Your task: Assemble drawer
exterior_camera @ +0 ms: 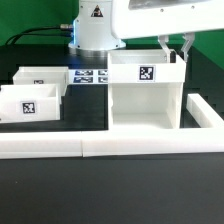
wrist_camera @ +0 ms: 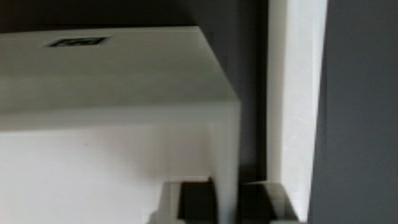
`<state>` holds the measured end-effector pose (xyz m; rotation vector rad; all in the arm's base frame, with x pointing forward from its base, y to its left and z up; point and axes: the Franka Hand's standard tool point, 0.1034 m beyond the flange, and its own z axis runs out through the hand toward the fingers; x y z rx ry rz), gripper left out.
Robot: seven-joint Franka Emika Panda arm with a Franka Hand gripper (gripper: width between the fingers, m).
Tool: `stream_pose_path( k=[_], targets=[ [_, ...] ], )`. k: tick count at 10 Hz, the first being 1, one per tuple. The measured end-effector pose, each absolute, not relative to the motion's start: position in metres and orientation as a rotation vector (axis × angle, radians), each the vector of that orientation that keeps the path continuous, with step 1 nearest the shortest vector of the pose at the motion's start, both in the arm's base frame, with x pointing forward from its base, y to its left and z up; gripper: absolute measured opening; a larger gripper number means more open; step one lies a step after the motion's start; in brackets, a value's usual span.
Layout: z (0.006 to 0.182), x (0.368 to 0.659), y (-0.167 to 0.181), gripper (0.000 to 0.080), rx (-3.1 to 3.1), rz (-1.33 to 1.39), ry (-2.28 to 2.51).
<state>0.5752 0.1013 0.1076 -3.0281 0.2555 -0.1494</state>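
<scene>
In the exterior view, the long white bar [exterior_camera: 60, 148] lies nearest across the black table [exterior_camera: 110, 195], turning back along the exterior view's right. Behind it stands the housing [exterior_camera: 145, 100], upright, a tag on its front. Two trays sit to its left: the front tray [exterior_camera: 30, 105] and the rear tray [exterior_camera: 42, 76], with the marker board [exterior_camera: 92, 76] beyond them. The gripper [exterior_camera: 181, 52] hangs at the housing's top right edge.

In the wrist view, the fingers [wrist_camera: 189, 205] are closest, the housing's white wall edge between them. The housing's tagged side [wrist_camera: 107, 60] fills the upper left of the picture. The gripper [wrist_camera: 228, 203] pinches a wall.
</scene>
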Motion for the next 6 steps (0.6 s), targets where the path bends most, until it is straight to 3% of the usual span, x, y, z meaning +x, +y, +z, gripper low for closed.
stream_pose_path(
  k=[4, 6],
  targets=[
    [0.11, 0.5841, 0.0968, 0.0038, -2.85, -0.107, 0.963],
    [0.1113, 0.585, 0.0983, 0.0038, -2.798, -0.102, 1.075]
  ],
)
